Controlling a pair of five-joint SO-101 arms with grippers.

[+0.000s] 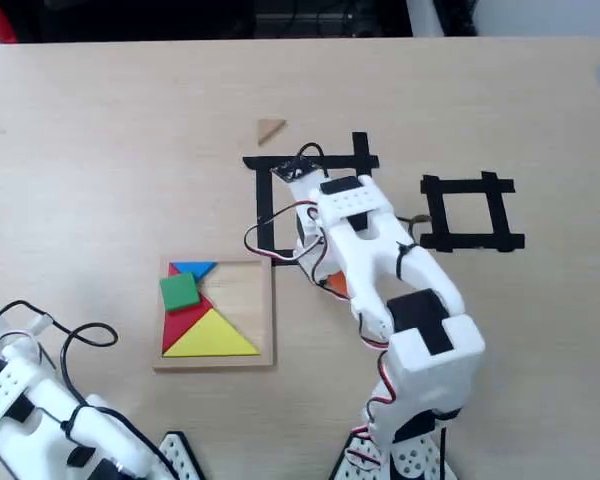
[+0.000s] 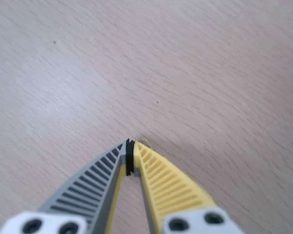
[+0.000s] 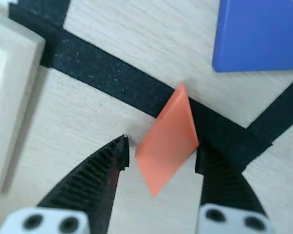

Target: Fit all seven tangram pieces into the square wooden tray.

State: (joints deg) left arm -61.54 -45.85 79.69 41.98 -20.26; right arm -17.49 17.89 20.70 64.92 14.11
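Observation:
The square wooden tray (image 1: pixel 252 310) holds a blue triangle (image 1: pixel 192 268), a green square (image 1: pixel 179 292), a red triangle (image 1: pixel 183 318) and a yellow triangle (image 1: pixel 212 337). Just right of the tray, an orange parallelogram (image 3: pixel 167 141) lies partly on black tape. My right gripper (image 3: pixel 162 151) is open, one finger on each side of the parallelogram. A large blue piece (image 3: pixel 259 34) lies beyond it inside the taped square. A small wood-coloured triangle (image 1: pixel 270 128) sits farther back. My left gripper (image 2: pixel 130 158) is shut on nothing over bare table.
The right arm (image 1: pixel 380 260) covers most of a black tape square (image 1: pixel 263 205). A second tape square (image 1: pixel 470 212) lies to its right. The left arm (image 1: pixel 30 400) rests at the near left corner. The tray's corner (image 3: pixel 10 73) is close beside the right gripper.

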